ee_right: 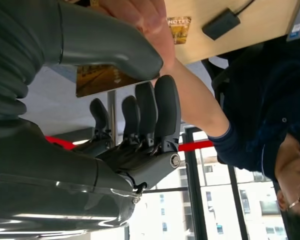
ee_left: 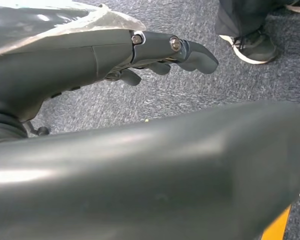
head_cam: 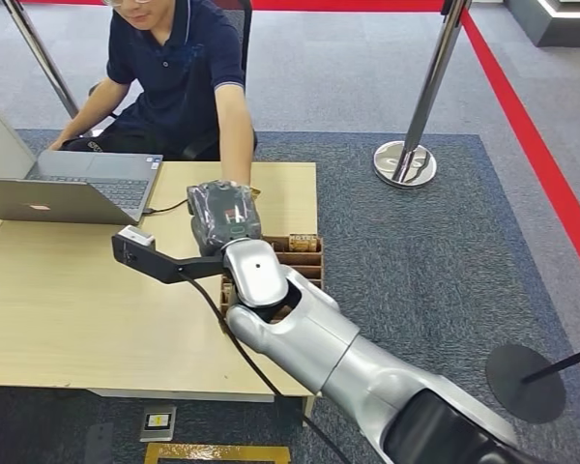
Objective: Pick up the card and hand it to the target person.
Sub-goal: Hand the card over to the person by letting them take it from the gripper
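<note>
My right hand (head_cam: 221,215) reaches out over the wooden table (head_cam: 68,309) toward the seated person in a dark polo shirt (head_cam: 185,68). It pinches a gold-brown card (ee_right: 99,79) between the thumb and the dark fingers (ee_right: 156,107). The person's hand (ee_right: 148,20) is at the card's far end, against my thumb; in the head view that hand (head_cam: 238,179) meets mine at the table's far edge. A second card marked HOTEL (ee_right: 178,29) lies on the table. My left hand (ee_left: 171,55) hangs over the grey carpet and holds nothing.
An open laptop (head_cam: 75,184) stands at the table's back left, in front of the person. A cardboard box with dividers (head_cam: 302,256) sits under my right wrist. A black adapter (ee_right: 221,23) lies on the table. A chrome stanchion (head_cam: 405,159) stands on the carpet to the right.
</note>
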Tool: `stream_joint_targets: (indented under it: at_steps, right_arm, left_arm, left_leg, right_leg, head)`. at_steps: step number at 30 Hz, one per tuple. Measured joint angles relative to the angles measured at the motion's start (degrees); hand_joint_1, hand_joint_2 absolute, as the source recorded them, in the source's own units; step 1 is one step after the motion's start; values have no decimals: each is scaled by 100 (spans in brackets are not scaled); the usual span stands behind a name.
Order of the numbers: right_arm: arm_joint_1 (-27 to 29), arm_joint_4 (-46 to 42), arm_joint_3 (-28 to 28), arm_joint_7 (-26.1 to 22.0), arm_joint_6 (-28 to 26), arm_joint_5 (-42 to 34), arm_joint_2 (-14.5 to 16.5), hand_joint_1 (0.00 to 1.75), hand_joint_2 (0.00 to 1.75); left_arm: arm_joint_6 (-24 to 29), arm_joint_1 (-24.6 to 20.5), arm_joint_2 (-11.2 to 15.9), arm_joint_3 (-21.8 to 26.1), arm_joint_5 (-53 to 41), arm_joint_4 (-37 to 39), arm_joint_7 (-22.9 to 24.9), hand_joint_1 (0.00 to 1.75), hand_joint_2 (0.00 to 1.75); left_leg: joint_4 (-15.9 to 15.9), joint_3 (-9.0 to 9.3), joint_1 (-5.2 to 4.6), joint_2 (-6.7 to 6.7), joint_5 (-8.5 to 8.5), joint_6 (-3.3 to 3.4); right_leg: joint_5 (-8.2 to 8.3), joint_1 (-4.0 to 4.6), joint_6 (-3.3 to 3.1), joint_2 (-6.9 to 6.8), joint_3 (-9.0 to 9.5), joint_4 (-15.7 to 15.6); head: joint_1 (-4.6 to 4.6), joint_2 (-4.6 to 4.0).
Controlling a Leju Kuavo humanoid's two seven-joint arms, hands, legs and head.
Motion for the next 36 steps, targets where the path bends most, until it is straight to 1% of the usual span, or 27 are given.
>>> stream_joint_targets:
  at_steps: [1,3,8,14,16,19,22,24,26,30,33,36]
  right_arm:
    - [-14,58,74,20,-1,-45,0,0,87]
    - [-35,168,211,48,-2,-118,0,0,0]
    - [-45,405,495,122,-38,-158,-2,0,0]
    - [-42,573,654,113,-153,-176,-2,0,0]
    - [-37,630,689,62,-315,-187,-2,0,0]
    - [-32,731,697,-44,-730,-150,-5,0,0]
    - [-8,818,552,-163,-1165,208,-47,0,0]
    - [69,788,297,-218,-1295,627,-140,0,0]
    - [238,638,-85,-199,-1373,1097,-305,0,0]
    - [857,-43,-1285,-236,-1481,1871,-816,0,0]
    - [1448,-660,-2296,-428,-1492,2026,-1180,0,0]
    - [1995,-1199,-3148,-512,-1515,2022,-1414,0,0]
  left_arm:
    - [0,1,0,0,-3,0,7,0,0]
    - [0,1,0,0,-10,0,19,0,0]
    - [0,2,0,0,-25,0,44,0,0]
    - [0,2,1,0,-23,0,54,0,0]
    - [0,4,1,2,-15,0,56,0,0]
    - [0,5,0,10,17,0,57,0,0]
    - [-1,9,-1,20,54,2,53,0,0]
    - [-2,11,-2,25,68,2,53,0,0]
    - [-3,13,-6,40,87,3,58,0,0]
    - [-4,26,-24,134,132,7,6,0,0]
    - [-4,45,-33,188,166,9,-79,0,0]
    - [0,47,-39,260,222,13,-127,0,0]
  left_leg:
    - [0,0,0,0,0,0]
    - [0,0,0,0,0,0]
    - [1,0,0,0,0,0]
    - [1,1,0,0,0,0]
    - [1,1,0,0,0,0]
    - [1,1,0,0,0,0]
    - [3,2,0,0,0,0]
    - [5,2,0,0,0,0]
    - [6,2,0,-2,0,0]
    - [10,1,-1,-5,0,1]
    - [13,-3,-1,-10,-2,3]
    - [14,-3,-3,-7,-3,5]
  right_leg:
    - [0,0,0,0,0,0]
    - [0,0,0,0,0,0]
    - [1,0,-1,0,0,0]
    - [1,0,-1,0,0,0]
    - [1,0,-1,0,0,0]
    - [1,0,-1,0,0,0]
    - [1,0,-1,0,-1,-1]
    - [2,0,0,0,0,-2]
    - [3,0,1,0,2,-3]
    - [6,-3,6,0,6,-9]
    - [8,-4,9,0,7,-12]
    - [9,-3,8,0,2,-15]
  head:
    - [0,0]
    - [0,0]
    - [0,0]
    - [1,0]
    - [0,0]
    - [1,0]
    - [0,0]
    - [0,0]
    - [0,0]
    - [2,0]
    - [1,0]
    - [-1,0]
